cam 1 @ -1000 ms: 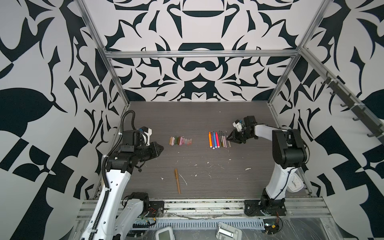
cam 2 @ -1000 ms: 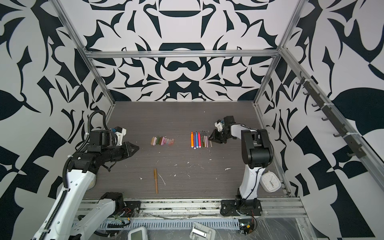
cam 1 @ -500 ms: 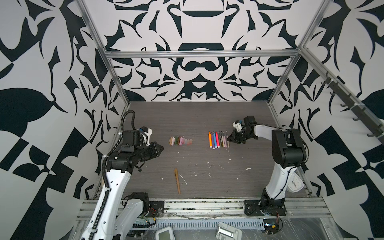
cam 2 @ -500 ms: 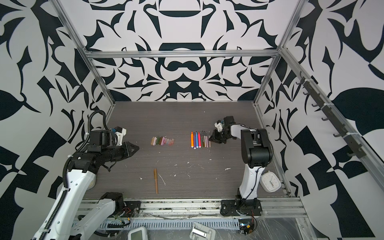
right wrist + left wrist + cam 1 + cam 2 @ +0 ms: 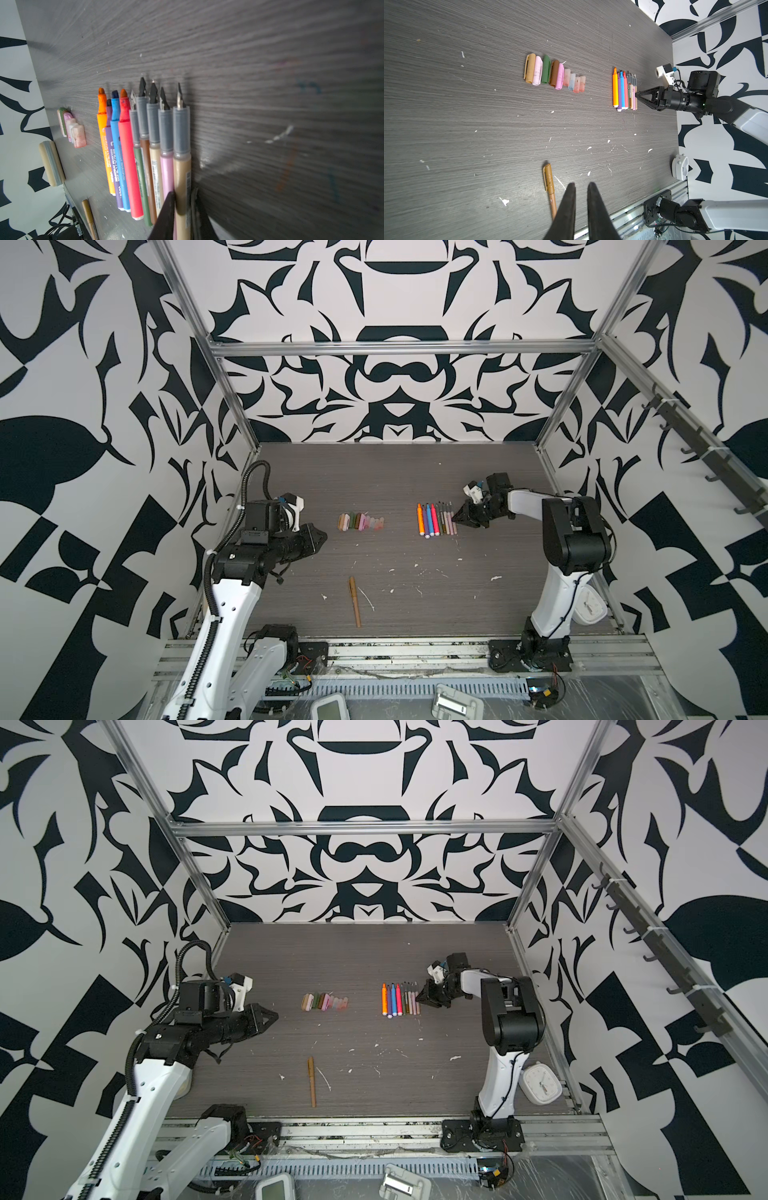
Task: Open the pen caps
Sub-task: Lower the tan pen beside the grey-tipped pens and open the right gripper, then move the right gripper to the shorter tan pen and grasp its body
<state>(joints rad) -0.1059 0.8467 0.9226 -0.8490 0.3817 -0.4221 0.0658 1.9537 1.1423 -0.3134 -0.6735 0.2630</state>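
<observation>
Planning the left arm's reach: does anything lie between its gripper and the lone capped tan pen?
Nothing visible: only bare grey wood-grain table separates the left gripper from the slim capped tan pen.

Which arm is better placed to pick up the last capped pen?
Left. The left gripper is shut on nothing and nearer the capped pen; the right gripper is farther off, closed on an uncapped tan pen.
</observation>
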